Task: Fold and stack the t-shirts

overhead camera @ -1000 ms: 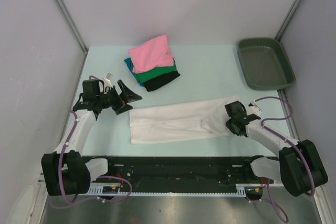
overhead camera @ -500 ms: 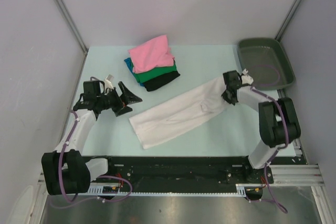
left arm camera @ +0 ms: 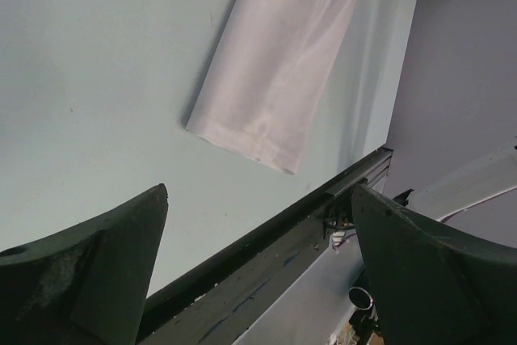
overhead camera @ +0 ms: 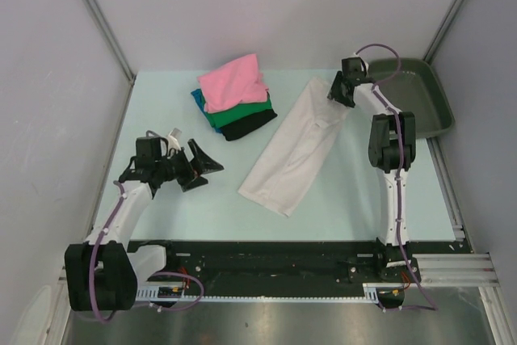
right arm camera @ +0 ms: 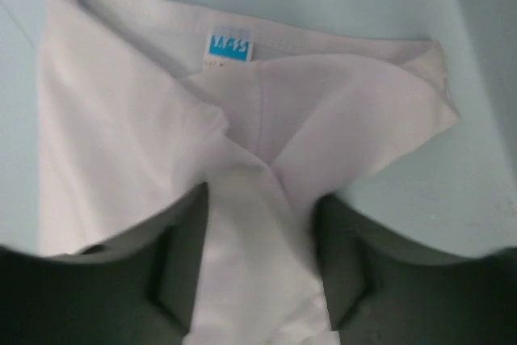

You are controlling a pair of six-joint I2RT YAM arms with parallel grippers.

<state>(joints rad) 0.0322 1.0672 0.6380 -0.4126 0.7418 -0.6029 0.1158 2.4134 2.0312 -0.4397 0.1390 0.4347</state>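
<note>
One white t-shirt (right arm camera: 161, 119) sits beneath the opening right jaws; left jaws gape.

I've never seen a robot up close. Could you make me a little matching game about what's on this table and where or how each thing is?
Things:
1 white shirt
2 pink shirt
3 tray
4 left gripper

States:
A top of the pile
B far right corner
C open, holding nothing
D lying slantwise, one end under the right gripper

Pairs: 1-D; 2-A; 3-B; 4-C
</note>
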